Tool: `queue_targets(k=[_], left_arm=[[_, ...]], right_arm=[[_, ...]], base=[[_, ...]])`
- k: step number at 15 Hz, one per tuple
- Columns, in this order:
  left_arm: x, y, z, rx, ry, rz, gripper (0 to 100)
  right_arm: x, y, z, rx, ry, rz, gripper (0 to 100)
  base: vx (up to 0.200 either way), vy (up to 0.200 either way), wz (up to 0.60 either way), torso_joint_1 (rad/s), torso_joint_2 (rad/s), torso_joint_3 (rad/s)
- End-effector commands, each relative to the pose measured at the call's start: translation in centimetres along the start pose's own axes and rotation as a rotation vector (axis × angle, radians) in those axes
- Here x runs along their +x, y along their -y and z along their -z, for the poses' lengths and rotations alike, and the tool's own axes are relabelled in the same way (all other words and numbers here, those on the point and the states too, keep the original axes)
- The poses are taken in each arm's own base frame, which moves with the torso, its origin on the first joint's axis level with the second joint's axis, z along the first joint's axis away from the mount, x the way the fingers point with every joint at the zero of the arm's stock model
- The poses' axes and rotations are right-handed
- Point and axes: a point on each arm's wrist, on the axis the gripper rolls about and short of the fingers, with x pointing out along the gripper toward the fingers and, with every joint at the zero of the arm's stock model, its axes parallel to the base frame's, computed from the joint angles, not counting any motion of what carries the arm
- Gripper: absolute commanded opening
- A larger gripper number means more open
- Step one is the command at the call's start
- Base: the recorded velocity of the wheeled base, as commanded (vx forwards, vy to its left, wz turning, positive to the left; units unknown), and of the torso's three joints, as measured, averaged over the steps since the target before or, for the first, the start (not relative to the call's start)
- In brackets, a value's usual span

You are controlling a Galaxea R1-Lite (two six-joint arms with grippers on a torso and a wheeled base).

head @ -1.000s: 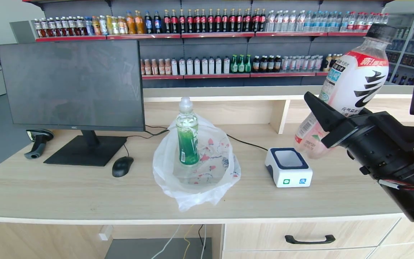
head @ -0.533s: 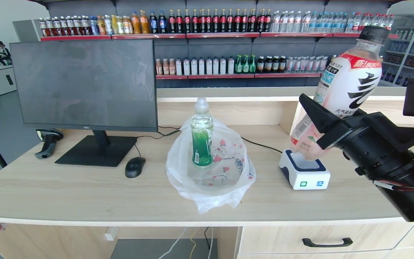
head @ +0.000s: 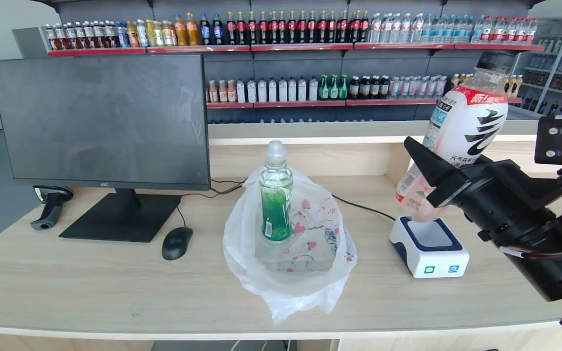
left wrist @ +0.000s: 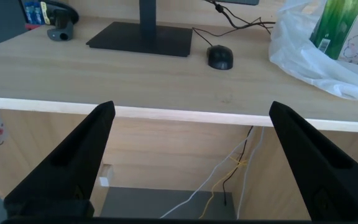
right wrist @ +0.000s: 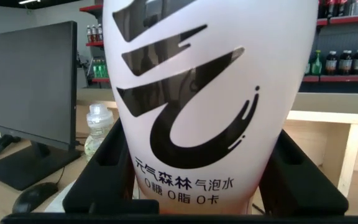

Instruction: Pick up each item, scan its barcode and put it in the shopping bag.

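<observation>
Green bottle [head: 275,204] sits in shopping bag [head: 332,253]; right claw [head: 436,171] pinches pink bottle [head: 466,122] over scanner [head: 430,240], centre right, unbagged yet; left claw [left wrist: 191,112] spread.

On the table [head: 90,282], the shopping bag [head: 310,273] holds the standing bottle [head: 275,204]; mouse [head: 177,243] left, scanner [head: 430,246] right, tilted bottle [head: 461,131] above it.

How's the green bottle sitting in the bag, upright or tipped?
Upright: the green bottle stands cap up inside the shopping bag, its base on the bag's bottom.
</observation>
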Motion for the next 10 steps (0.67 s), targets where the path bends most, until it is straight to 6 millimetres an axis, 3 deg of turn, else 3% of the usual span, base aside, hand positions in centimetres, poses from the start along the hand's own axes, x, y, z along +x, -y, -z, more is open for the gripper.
queue_targets(k=[1, 4, 8, 10], left_arm=[[0.0, 0.0, 0.0, 0.000, 0.000, 0.001, 100], [0.0, 0.0, 0.0, 0.000, 0.000, 0.001, 100], [0.0, 0.0, 0.0, 0.002, 0.000, 0.001, 100], [0.0, 0.0, 0.0, 0.000, 0.000, 0.001, 100]], right_arm=[[0.1, -0.1, 0.3, 0.000, -0.009, -0.003, 0], [0.1, 0.0, 0.7, -0.002, -0.023, -0.002, 0], [1.9, 0.3, 3.8, -0.017, -0.098, 0.015, 0], [3.7, -0.9, 6.1, -0.020, -0.127, -0.020, 0]], base=[[0.000, 0.000, 0.00, 0.000, 0.00, 0.000], [0.000, 0.000, 0.00, 0.000, 0.00, 0.000], [0.000, 0.000, 0.00, 0.000, 0.00, 0.000], [0.000, 0.000, 0.00, 0.000, 0.00, 0.000]])
